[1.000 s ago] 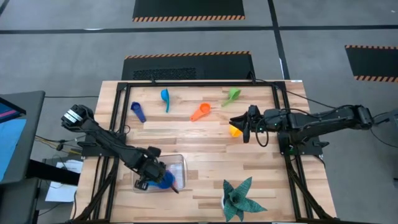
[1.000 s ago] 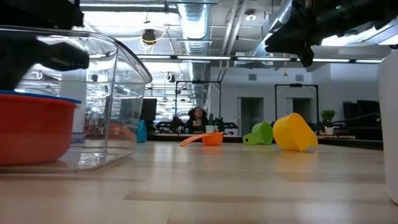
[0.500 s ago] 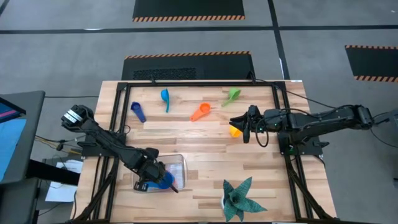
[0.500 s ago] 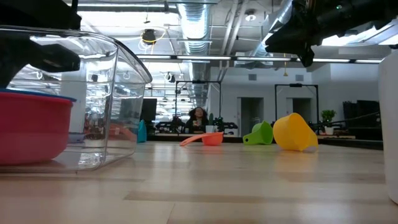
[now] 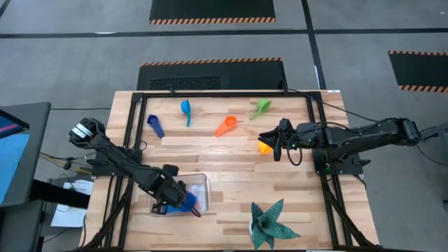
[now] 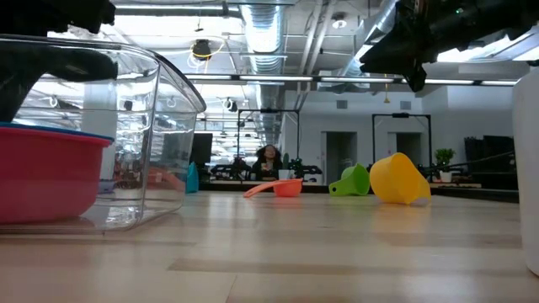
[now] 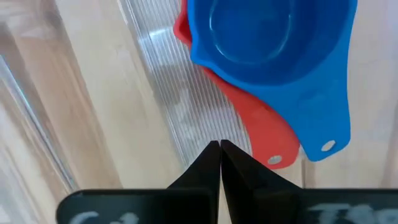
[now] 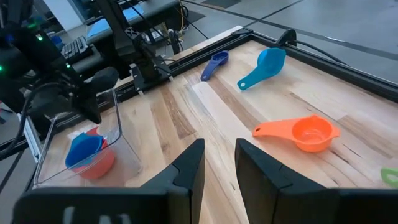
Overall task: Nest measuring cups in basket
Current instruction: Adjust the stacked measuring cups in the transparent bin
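A blue cup point(image 7: 267, 43) sits nested in a red cup point(image 7: 261, 134) inside the clear basket point(image 5: 203, 180) at the table's near left. My left gripper point(image 7: 219, 149) hovers over the basket beside the two cup handles, shut and touching nothing. The yellow cup point(image 5: 264, 147) lies on its side on the table right of centre. My right gripper point(image 5: 274, 145) hangs open above it, clear of it in the low view point(image 6: 413, 71). The dark blue cup point(image 5: 155, 126), light blue cup point(image 5: 186, 110), orange cup point(image 5: 225, 126) and green cup point(image 5: 262, 107) lie apart along the far side.
A dark green spiky plant point(image 5: 269, 224) stands at the near edge, right of the basket. A black metal frame point(image 5: 210, 93) runs round the table. Bare wood lies between the basket and the far row of cups.
My left gripper has risen a little above the basket, staying shut. The cups in the basket and those on the table have stayed where they were.
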Controlling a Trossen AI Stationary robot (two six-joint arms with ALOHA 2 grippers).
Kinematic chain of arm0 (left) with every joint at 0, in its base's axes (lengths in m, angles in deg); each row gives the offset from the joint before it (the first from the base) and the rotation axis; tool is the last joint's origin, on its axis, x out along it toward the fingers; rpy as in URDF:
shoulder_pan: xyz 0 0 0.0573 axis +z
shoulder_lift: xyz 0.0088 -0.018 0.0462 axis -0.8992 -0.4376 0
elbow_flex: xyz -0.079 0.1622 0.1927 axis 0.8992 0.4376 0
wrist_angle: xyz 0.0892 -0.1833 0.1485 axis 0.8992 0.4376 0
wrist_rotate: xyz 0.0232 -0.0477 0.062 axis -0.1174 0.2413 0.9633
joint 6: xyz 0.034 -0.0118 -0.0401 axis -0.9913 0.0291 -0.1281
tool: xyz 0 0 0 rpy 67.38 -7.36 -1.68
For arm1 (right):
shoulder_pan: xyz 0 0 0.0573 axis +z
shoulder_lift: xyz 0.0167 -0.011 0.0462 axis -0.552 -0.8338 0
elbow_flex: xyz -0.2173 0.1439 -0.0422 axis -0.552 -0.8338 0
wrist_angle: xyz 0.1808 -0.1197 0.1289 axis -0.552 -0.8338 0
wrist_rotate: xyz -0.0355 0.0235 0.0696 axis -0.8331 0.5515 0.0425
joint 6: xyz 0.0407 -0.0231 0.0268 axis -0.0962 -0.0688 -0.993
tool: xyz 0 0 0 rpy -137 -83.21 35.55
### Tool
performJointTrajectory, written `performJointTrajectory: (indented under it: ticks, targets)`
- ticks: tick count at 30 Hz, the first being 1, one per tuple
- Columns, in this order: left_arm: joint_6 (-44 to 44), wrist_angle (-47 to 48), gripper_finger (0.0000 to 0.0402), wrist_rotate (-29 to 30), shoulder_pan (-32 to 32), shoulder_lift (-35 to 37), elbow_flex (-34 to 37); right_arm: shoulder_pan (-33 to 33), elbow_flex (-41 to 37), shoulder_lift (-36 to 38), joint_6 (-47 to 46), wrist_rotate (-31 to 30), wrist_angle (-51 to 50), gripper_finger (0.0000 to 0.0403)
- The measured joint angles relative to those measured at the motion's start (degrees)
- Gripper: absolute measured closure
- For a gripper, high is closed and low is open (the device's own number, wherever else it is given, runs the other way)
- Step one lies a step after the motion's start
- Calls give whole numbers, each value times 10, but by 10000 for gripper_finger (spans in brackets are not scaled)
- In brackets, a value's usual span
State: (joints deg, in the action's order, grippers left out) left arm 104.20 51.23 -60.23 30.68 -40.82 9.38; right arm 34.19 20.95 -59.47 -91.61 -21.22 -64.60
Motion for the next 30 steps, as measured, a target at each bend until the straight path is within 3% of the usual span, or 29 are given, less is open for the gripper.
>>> performJointTrajectory:
  ticks: [10, 17, 19, 25, 30]
  targets:
    - [-9, -6, 401, -32, -19, -54, 3, 0, 0, 0, 0, 0, -15, 290]
    - [-29, -67, 401, -134, -16, -47, 3, 0, 0, 0, 0, -2, -27, 290]
    - [-28, -70, 401, -139, -16, -47, 3, 0, 0, 0, 0, -2, -27, 290]
    - [12, 24, 401, -21, -11, -33, -3, 0, 0, 0, 0, -2, -32, 290]
    - [38, 77, 401, 51, -8, 11, -48, 0, 0, 0, 0, -2, -34, 290]
